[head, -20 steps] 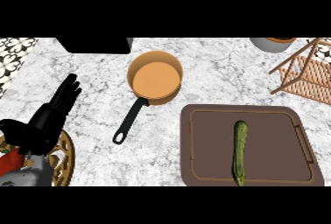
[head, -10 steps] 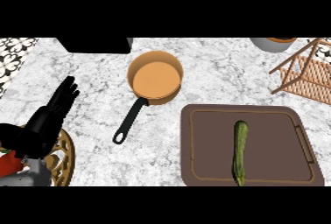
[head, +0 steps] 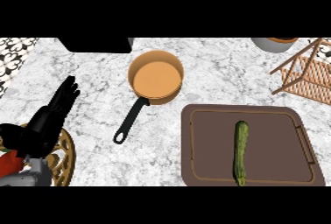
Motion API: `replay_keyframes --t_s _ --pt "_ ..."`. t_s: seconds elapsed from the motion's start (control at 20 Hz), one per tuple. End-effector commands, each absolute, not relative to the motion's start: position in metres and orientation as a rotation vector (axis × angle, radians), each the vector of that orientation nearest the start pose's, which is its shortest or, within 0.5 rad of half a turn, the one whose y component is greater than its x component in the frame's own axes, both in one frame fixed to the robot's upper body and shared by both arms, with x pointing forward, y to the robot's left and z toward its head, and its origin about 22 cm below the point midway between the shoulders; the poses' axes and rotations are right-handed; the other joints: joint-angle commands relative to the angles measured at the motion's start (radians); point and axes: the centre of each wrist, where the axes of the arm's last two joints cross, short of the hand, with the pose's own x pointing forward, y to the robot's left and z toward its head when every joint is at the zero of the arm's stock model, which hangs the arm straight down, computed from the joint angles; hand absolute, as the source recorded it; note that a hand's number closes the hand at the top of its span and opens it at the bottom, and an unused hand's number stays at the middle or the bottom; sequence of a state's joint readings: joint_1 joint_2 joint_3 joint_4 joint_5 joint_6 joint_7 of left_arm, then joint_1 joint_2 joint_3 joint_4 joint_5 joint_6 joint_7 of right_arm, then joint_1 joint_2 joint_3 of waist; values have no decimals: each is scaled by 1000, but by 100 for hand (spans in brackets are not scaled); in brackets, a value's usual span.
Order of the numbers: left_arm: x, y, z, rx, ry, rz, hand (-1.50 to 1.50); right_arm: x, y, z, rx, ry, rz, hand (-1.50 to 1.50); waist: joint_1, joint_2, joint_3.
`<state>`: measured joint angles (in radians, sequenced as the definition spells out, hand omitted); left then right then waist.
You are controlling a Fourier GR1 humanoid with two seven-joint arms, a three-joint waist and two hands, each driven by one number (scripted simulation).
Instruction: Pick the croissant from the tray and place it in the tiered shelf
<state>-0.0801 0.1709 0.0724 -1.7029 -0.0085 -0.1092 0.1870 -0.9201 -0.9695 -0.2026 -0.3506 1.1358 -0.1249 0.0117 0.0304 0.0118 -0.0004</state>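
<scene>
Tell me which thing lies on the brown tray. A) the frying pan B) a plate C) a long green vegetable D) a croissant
C: a long green vegetable lies lengthwise, alone, on the brown tray.

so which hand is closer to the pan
Left, as far as shown: the left hand is open, left of the pan and not touching it. The right hand is out of view.
</scene>
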Motion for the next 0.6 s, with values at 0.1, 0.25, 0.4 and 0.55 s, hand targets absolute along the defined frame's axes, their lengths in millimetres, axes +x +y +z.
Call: replay_keyframes --t_s 0.1,0.25,0.4,0.55 --pt "246 277 67 99 -1569 -207 0 346 -526 257 -1655 -831 547 -150 -4 -7 1" --pt "250 279 62 106 -1569 -193 0 357 -514 264 -1629 -984 384 -150 0 -5 2" --pt "253 290 64 125 -1571 -184 0 362 -507 279 -1576 -1107 237 -150 -12 -8 1" --pt "251 276 59 119 -1576 -178 0 351 -511 321 -1562 -1193 78 -150 -16 -10 0"
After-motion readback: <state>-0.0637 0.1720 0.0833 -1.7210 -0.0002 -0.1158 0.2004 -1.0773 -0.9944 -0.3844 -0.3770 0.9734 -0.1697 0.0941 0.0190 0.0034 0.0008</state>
